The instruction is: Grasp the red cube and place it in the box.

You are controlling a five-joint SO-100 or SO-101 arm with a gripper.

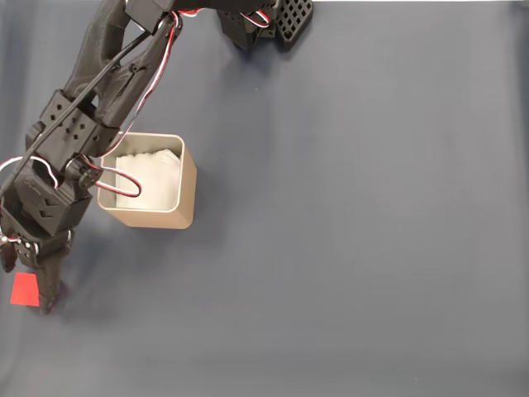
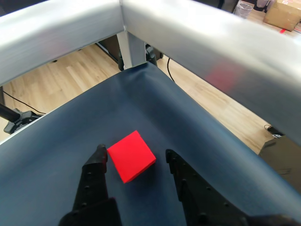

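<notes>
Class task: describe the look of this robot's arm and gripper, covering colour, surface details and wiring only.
The arm is matte black plastic with small holes in its housings. Red, white and black cables loop along it. The gripper has two black fingers dotted with small holes.

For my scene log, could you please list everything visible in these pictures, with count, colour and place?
cube: one, red, on the cloth near the table corner, between the open fingers; at the left edge of the fixed view.
box: one, tan with pale rim and white lining, left of centre in the fixed view, partly under the arm.
cloth: one, dark blue-grey, covering the table.
frame: silvery bars meeting at the table corner in the wrist view.
floor: light wood, beyond the table.
arm: one, black with red and white wires, reaching from the top of the fixed view.
gripper: one, black, open around the cube.
</notes>
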